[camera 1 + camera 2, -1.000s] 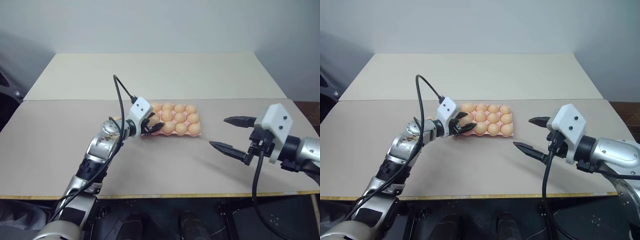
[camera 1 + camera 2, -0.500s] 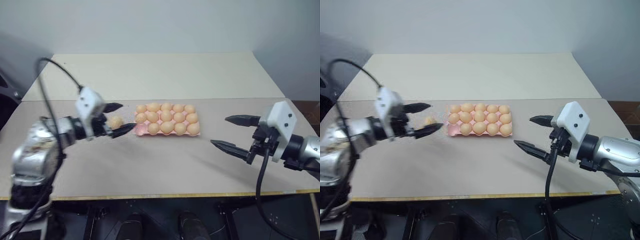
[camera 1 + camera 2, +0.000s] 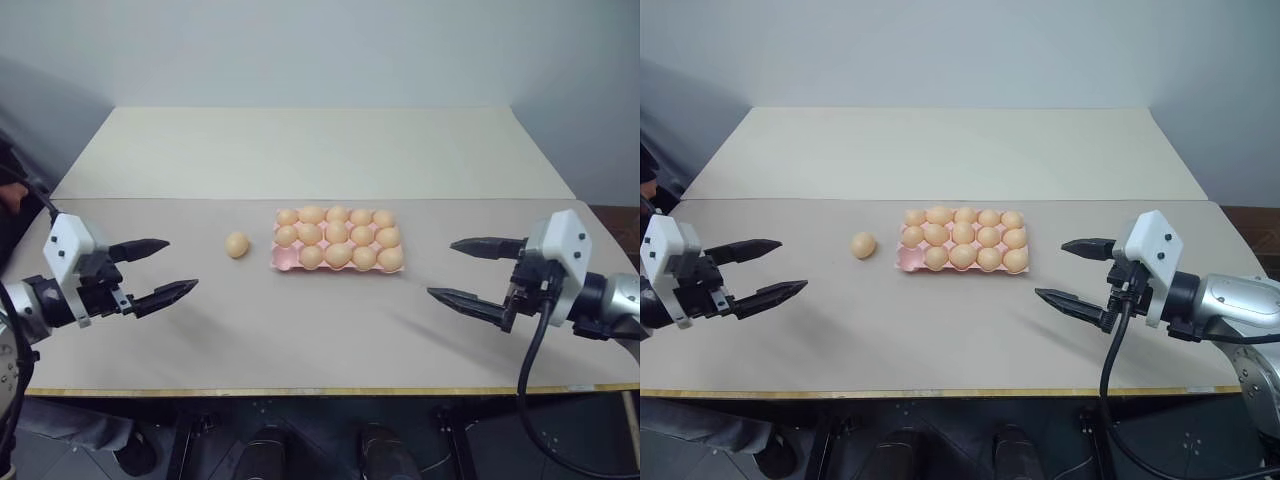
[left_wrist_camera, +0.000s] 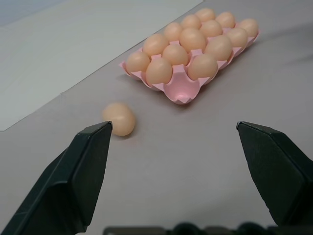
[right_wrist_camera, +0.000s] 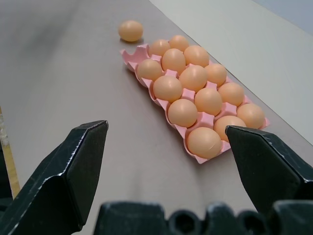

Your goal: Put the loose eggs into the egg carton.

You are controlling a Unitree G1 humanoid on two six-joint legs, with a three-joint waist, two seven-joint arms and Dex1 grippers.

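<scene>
Not much is blocked here, but the left arm is cut off at the frame edge in the head views, so you mostly just get the left gripper (image 3: 155, 270) poking in from the side. From the left wrist camera the far eggs in the egg carton (image 3: 283, 260) are each distinct and easy to tell apart. The carton's one bare cup sits at its near left corner, and you can see the pink inside of it clearly from that camera.

Room-wise, the worktop (image 3: 330, 330) is wide open: a big bare strip in front of the carton, and more bare surface behind it up to the wall. The carton sits about mid-worktop, well clear of every edge. One loose egg (image 3: 237, 244) lies on the worktop just beside the carton's left end, not touching it.

Compared with a second ago, the left gripper was right at the carton's left end and has since swung way out to the left, leaving that egg on the surface. Its jaws are spread wide with nothing between them. The right gripper (image 3: 462, 270) has barely budged, hovering off to the right of the carton, jaws also wide apart and empty
</scene>
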